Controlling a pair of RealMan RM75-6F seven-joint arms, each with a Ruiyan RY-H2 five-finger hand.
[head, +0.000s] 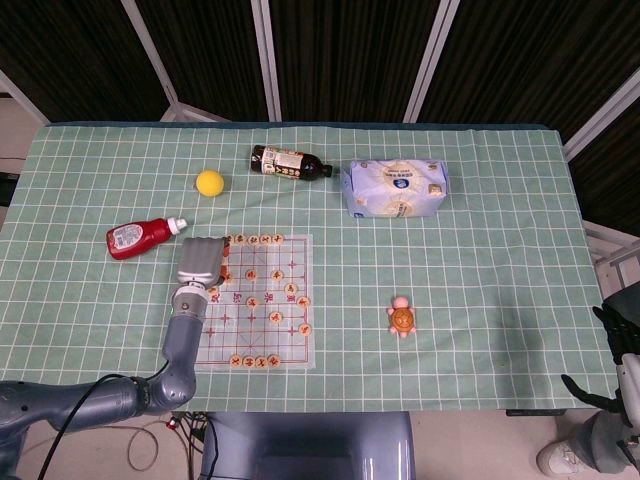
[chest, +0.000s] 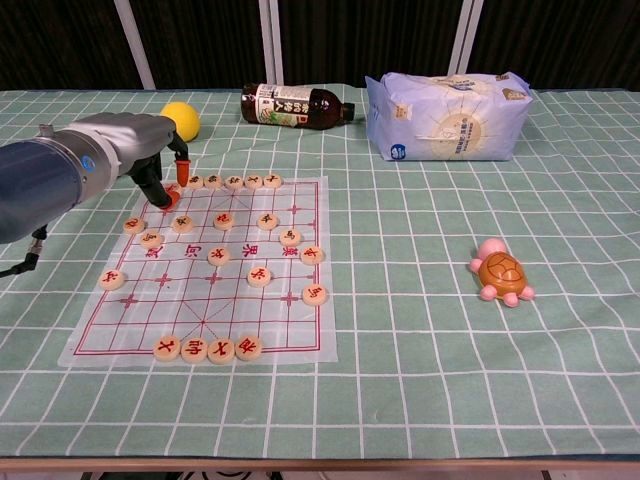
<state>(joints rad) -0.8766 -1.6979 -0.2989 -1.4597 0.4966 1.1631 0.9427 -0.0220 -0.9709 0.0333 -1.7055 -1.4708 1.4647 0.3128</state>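
Note:
My left hand (head: 200, 259) hovers over the far-left corner of the red-lined chess mat (head: 262, 345); in the head view mostly its grey back shows. Seen from the chest, the same left hand (chest: 168, 186) points its dark, orange-tipped fingers (chest: 161, 199) down at that corner of the mat (chest: 120, 330), beside the far row of round wooden chess pieces (chest: 233, 182). Whether a piece sits between the fingers is hidden. My right hand (head: 618, 345) hangs off the table's near-right edge, fingers spread, holding nothing.
A red sauce bottle (head: 140, 237) lies left of the mat. A yellow ball (chest: 180, 119), a dark bottle on its side (chest: 295, 104) and a pale blue bag (chest: 447, 116) sit along the back. A toy turtle (chest: 499, 272) stands right of the mat.

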